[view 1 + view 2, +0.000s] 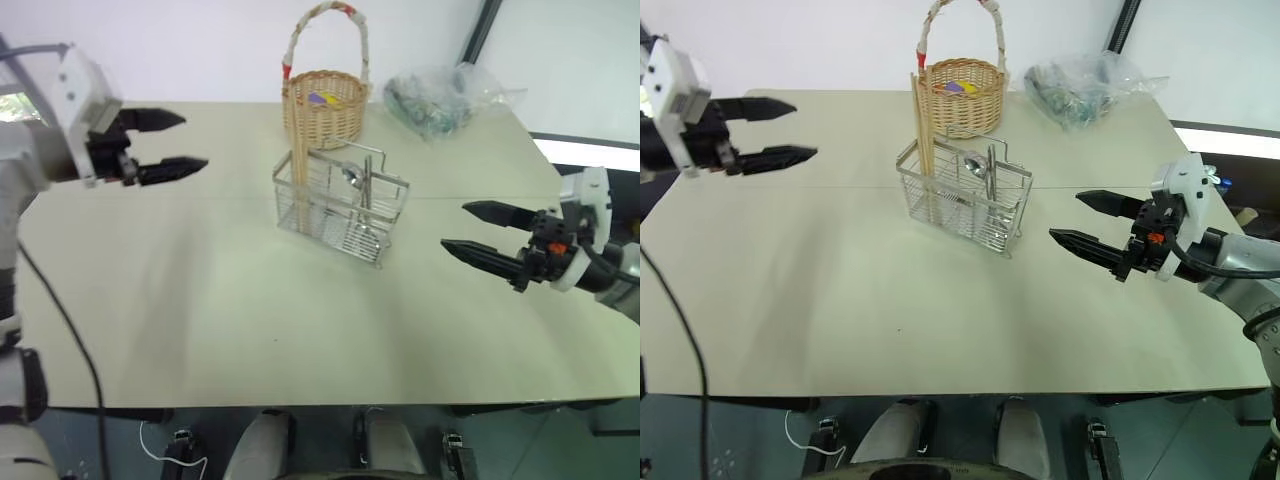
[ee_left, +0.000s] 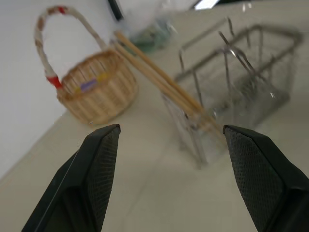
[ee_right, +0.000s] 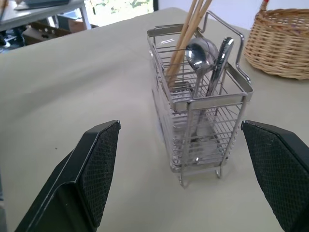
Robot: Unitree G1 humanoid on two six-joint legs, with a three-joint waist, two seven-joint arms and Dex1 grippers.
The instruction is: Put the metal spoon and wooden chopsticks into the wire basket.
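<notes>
We see a pale beige table (image 1: pixel 200 300) in front of a white wall (image 1: pixel 180 50). A clear plastic bag (image 1: pixel 440 100) of small items lies at the far right of the table. Beside it, at the far edge, stands a round wicker basket (image 1: pixel 322 108) with a tall wrapped handle and something yellow and purple inside.

Just in front of the wicker basket, near the middle of the table, stands the wire basket (image 1: pixel 340 205), upright, its loop handle rising from the back long edge. The chopsticks (image 1: pixel 300 185) stand in its left end compartment, leaning a little and reaching well above the rim. The spoon (image 3: pixel 200 55) stands bowl-up in the basket, next to the handle, in the part nearer our right arm; which compartment exactly, we cannot tell.

Our left gripper (image 1: pixel 165 145) hovers over the left side of the table, well apart from the wire basket, fingers part open and holding nothing. Our right gripper (image 1: pixel 480 232) hangs over the right side, pointing toward the wire basket but clear of it, its fingers spread wide and empty.
</notes>
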